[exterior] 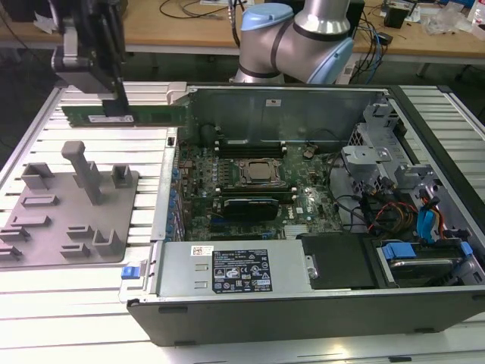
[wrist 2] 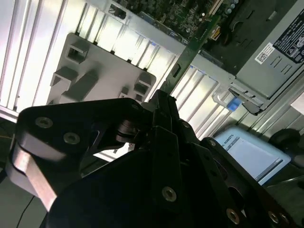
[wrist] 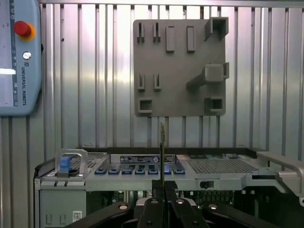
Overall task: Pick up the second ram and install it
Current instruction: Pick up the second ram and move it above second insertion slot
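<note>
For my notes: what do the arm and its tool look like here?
The arm has silver-grey tube sections and pale blue joint caps. The tool is black with a grey block on one side; in both wrist views its black links carry small round silver screws.

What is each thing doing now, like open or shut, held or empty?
gripper: fingers shut on the second ram.
second ram: held in the air, level.
grey tray: no parts on it.
computer case: open, lying on its side.
processor: sitting in its socket.
</note>
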Motion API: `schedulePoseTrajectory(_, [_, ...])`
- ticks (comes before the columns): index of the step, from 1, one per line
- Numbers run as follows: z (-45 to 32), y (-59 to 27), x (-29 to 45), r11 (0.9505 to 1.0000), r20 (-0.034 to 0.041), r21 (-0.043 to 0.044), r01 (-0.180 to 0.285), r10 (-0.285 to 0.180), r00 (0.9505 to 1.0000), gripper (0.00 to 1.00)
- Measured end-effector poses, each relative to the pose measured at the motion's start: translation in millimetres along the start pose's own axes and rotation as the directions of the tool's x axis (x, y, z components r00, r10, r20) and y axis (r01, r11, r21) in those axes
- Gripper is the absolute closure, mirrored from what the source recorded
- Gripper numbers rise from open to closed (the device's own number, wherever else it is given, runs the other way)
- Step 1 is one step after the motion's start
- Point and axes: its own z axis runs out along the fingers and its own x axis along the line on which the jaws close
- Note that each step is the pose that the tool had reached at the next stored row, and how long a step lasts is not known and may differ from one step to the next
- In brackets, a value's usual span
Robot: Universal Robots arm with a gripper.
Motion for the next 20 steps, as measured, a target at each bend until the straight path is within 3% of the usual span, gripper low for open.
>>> schedulePoseTrajectory(10, [0.8,-65.8,0.4,1.0000,0.0000,0.0000,0.000,0.000,1.0000,0.90])
schedulePoseTrajectory(14, [1.2,-99.4,0.7,1.0000,0.0001,0.0001,0.000,0.000,1.0000,0.90])
schedulePoseTrajectory(19, [1.8,-129.5,0.8,1.0000,0.0001,0.0001,0.000,0.000,1.0000,0.90])
schedulePoseTrajectory(20, [2.3,-132.3,0.6,1.0000,0.0001,0.0001,0.000,0.000,1.0000,0.90])
